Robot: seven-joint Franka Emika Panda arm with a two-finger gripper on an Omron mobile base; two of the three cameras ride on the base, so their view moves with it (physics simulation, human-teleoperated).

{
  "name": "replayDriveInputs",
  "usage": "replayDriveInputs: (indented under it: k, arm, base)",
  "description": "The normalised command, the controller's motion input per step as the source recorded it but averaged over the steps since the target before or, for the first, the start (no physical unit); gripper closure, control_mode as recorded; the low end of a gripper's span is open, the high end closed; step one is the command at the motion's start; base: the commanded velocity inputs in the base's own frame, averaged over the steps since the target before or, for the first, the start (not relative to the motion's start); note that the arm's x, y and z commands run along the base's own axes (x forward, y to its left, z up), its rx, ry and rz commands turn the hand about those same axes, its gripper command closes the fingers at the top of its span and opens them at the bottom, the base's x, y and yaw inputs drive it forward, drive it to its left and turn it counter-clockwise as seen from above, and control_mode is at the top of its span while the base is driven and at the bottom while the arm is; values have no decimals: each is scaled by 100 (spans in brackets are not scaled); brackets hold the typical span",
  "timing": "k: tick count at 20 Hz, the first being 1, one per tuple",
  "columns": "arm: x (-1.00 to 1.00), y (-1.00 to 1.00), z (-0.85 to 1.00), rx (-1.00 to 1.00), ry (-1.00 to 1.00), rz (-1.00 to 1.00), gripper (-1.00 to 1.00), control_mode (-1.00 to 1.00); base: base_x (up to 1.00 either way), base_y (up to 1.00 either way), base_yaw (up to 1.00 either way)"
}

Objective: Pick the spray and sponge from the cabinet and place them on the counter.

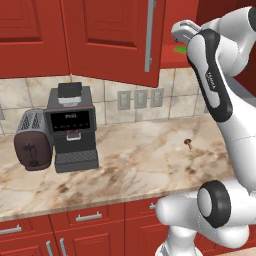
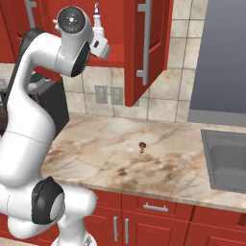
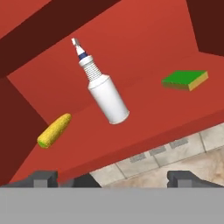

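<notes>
Currently my jaws stand open in front of the cabinet, above shelf level, spray and sponge well apart.

Glossy white rounded arm links with dark joint bands and small lettering.

I see the cabinet door standing open above the bench. The spray stands upright on the red inner shelf, just behind my arm's wrist; the pincer itself I can't make out. A small brown object lies mid-bench, the sink to its right.
</notes>
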Motion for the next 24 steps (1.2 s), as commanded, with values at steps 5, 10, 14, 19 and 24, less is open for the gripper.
replayDriveInputs:
  k: [5,10,14,19,24]
  arm:
    - [42,2,-1,3,0,0,-100,-100]
    - [7,18,0,7,2,2,-100,-100]
    - [0,19,0,5,5,8,-100,-100]
    - [1,8,0,4,7,9,-100,-100]
    - [16,0,0,9,6,11,-100,-100]
  base:
    - [0,0,0]
    - [0,0,0]
    - [0,0,0]
    - [0,0,0]
    - [0,0,0]
